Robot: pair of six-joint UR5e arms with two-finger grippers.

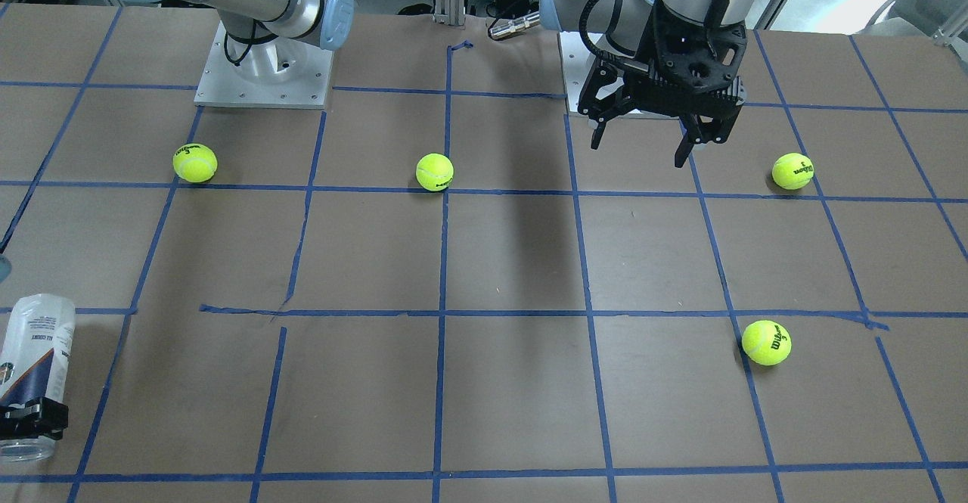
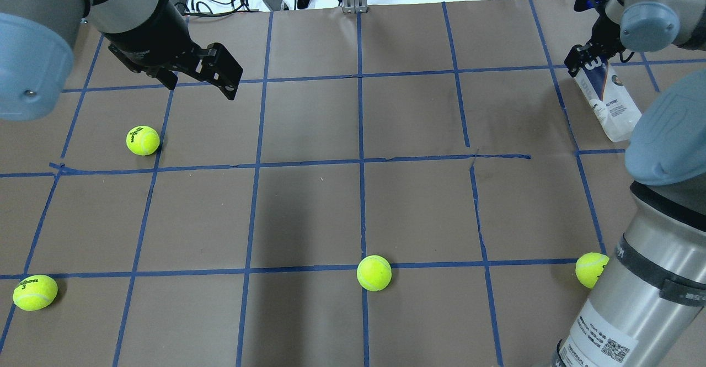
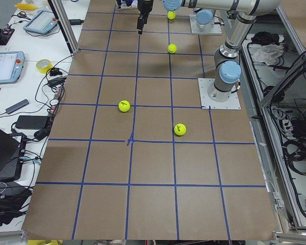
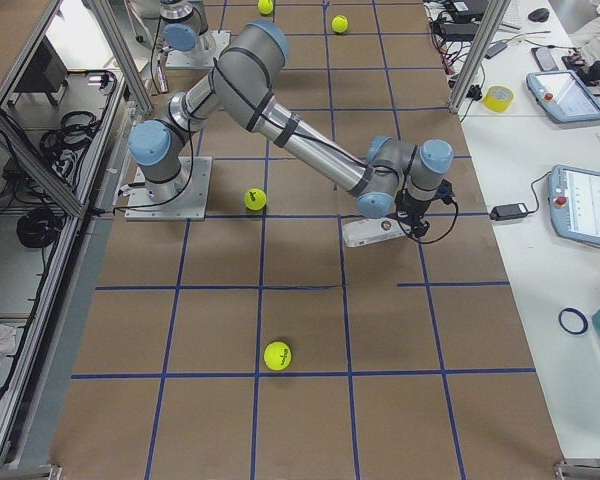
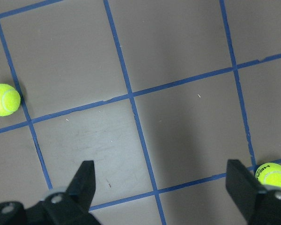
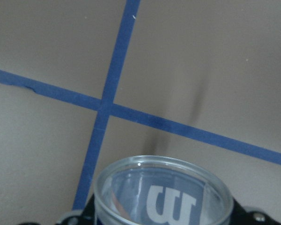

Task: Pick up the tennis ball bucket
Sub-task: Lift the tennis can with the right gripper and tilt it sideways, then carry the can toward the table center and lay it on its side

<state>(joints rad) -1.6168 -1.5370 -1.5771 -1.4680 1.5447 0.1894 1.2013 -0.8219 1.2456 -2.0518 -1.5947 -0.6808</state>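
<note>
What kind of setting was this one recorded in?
Probably a robotics lab: a brown paper-covered table gridded with blue tape, white touchscreen teach pendants on a side bench, black cables alongside.

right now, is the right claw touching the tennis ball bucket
Touching. The front-facing view shows the right claw clamped across the tennis ball bucket near one end, with no gap.

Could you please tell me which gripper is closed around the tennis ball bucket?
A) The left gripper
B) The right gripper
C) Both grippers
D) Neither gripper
B: the right gripper is clamped around one end of the tennis ball bucket, while the left gripper hangs open and empty, well away from it.
</note>
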